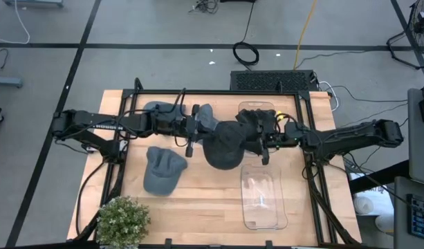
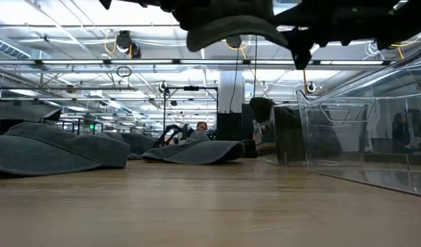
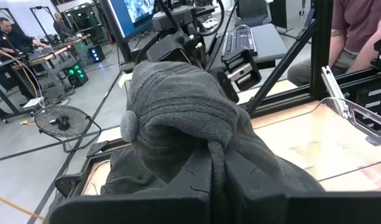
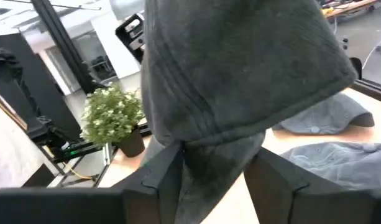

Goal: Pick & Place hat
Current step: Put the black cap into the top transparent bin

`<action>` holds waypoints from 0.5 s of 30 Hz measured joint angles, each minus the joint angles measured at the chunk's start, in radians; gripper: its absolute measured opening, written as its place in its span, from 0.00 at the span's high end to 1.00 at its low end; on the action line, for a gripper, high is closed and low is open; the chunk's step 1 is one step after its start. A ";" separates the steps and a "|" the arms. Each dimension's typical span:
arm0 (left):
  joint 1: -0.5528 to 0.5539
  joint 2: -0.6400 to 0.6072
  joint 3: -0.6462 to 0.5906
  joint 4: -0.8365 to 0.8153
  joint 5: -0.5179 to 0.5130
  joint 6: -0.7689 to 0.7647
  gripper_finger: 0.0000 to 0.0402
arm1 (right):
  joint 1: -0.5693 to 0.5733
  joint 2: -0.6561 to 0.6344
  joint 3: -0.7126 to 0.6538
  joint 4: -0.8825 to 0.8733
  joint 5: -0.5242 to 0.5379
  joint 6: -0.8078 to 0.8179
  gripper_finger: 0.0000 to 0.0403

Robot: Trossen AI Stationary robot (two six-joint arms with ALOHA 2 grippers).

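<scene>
Hat [image 1: 224,144] aloft over tabletop [image 1: 198,200] centre, grasped between left end effector [image 1: 196,128] at 10 o'clock and right end effector [image 1: 259,140] at 3 o'clock; empty bin [image 1: 263,197] toward 5 o'clock, right arm nearer.

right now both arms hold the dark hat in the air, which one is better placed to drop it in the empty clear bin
Right. The right tool grips the dark cap on the side nearest the empty clear bin, which lies on the right arm's half. The left tool grips the far side.
</scene>
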 joint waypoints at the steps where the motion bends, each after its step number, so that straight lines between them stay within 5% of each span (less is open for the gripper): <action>1: 0.000 0.000 0.000 -0.001 0.000 0.000 0.98 | -0.002 0.011 0.000 0.021 -0.005 -0.001 0.67; 7: 0.000 0.000 0.000 0.002 -0.007 0.021 0.93 | -0.006 0.034 0.000 0.121 -0.172 -0.104 0.96; 15: 0.009 -0.009 0.000 -0.004 -0.104 -0.148 0.78 | 0.000 0.014 0.000 0.109 -0.123 -0.136 0.99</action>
